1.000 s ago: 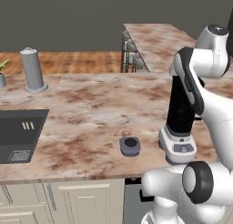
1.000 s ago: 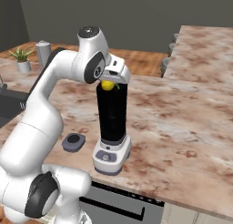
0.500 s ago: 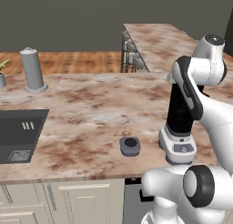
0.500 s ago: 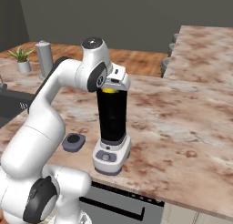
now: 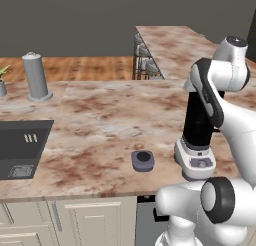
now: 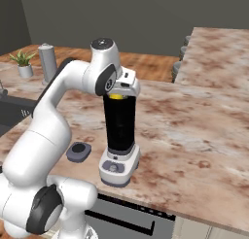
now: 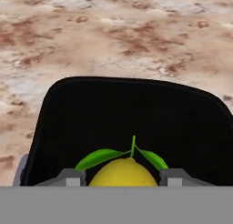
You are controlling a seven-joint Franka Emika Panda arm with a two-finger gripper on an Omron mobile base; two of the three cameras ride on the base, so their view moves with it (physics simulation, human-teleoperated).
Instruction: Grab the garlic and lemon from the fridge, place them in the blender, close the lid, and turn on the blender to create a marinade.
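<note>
In your left base view, starting at the 9 o'clock edge, a small potted plant (image 5: 1,82) sits beside a plain grey canister (image 5: 35,77), both at the back of the marbled desk (image 5: 100,120). Below them a dark sink (image 5: 20,150) is sunk into the desk. Moving right, the lid (image 5: 143,160) lies flat on the desk near its front edge, just beside the blender (image 5: 197,135) and at the blender's 9 o'clock, apart from it. The blender stands upright, black jar on its pale base, round button facing you, with the white arm bent over the top of the jar. Behind it, toward 12 o'clock, grey stools (image 5: 145,60) stand at a 2nd stretch of desk. In your hand view you look straight down into the open black jar. The tool (image 7: 122,181) is at 6 o'clock of that view, with its 2 fingertips (image 7: 73,177) flush against either side of the lemon (image 7: 120,170). The tool is grasping the lemon, which hangs at the jar's mouth with its 2 green leaves pointing to 12 o'clock. The right base view agrees: a spot of yellow shows at the jar's rim under the hand.
</note>
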